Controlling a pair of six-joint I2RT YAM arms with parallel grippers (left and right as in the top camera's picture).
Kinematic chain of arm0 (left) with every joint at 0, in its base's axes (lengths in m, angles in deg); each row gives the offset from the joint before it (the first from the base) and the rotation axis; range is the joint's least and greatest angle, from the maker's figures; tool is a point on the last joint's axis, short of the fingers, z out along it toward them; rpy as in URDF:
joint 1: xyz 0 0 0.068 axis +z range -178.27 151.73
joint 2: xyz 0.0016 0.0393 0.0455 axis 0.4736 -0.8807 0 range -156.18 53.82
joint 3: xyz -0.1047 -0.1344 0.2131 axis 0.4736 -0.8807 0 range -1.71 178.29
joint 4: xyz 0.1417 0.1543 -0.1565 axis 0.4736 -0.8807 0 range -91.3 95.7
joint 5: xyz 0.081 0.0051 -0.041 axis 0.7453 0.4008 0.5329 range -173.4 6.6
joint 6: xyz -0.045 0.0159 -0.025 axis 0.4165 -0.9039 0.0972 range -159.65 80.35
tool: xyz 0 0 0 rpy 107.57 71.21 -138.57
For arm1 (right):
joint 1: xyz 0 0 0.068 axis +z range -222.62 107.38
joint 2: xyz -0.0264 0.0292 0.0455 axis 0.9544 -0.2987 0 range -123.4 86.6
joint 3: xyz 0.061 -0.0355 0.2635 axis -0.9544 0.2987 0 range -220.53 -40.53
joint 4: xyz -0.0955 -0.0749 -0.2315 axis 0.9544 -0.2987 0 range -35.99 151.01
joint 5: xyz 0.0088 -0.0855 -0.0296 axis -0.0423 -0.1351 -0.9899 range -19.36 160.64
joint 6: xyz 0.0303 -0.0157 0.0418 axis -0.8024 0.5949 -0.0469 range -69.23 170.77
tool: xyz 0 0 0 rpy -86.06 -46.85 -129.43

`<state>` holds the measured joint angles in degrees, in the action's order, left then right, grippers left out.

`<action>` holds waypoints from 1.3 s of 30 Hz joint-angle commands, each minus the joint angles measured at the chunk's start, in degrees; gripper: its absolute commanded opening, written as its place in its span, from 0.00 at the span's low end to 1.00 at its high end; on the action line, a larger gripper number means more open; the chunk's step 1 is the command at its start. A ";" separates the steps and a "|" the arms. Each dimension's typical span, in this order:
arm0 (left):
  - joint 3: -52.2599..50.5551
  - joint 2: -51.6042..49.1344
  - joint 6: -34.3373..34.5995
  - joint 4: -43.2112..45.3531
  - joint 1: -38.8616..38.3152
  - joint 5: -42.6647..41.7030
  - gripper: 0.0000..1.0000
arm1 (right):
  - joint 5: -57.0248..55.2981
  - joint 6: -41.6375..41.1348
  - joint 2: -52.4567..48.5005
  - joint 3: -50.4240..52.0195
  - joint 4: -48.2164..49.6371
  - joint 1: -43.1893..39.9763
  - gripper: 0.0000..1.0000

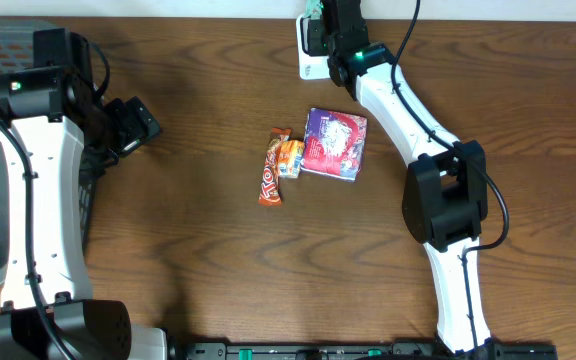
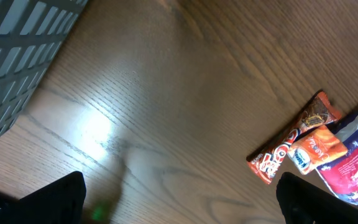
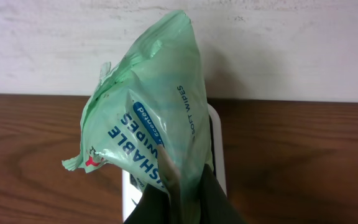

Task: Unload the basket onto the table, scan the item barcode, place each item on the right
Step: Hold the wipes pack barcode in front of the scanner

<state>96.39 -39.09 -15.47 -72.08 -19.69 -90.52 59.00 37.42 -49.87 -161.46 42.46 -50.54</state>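
Brown wood-grain table (image 1: pixel 218 250), white wall (image 3: pixel 291 50) behind. Right gripper (image 3: pixel 179 196) is pinched tight on the green wipes pack (image 3: pixel 148 112), held up just in front of the white scanner (image 3: pixel 219 149). Label shows in R wrist view only. Left gripper (image 2: pixel 182 204) is spread wide w/ nothing in it, grey basket (image 2: pixel 17 62) beside it. Candy bar (image 2: pixel 291 140), orange packet (image 2: pixel 316 148) and purple pouch (image 1: pixel 334 143) lie ahead of it.

Dark wood-grain counter (image 1: pixel 218 270). Near centre lies a brown-orange candy bar (image 1: pixel 269 181), with a small orange packet (image 1: pixel 289 158) touching it at 2 o'clock. A purple pouch (image 1: pixel 334 143) lies just beside the packet at 3 o'clock. A white device (image 1: pixel 310 68) stands at the 12 o'clock edge.
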 commanded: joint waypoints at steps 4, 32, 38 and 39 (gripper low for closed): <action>-0.28 -0.35 0.07 -0.20 0.09 0.74 0.98 | -1.79 1.86 0.20 -1.64 0.39 -0.04 0.01; -0.28 -0.35 0.07 -0.20 0.09 0.74 0.98 | -1.86 1.60 -0.70 -1.66 5.75 -1.36 0.01; -0.28 -0.35 0.07 -0.20 0.09 0.74 0.98 | -1.79 1.57 2.78 -1.66 5.77 -1.86 0.01; -0.28 -0.35 0.07 -0.20 0.09 0.74 0.98 | -1.77 1.60 2.80 -1.66 5.70 -1.86 0.01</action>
<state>96.39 -39.09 -15.47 -72.08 -19.69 -90.52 58.13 38.43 -52.34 -161.92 47.95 -51.83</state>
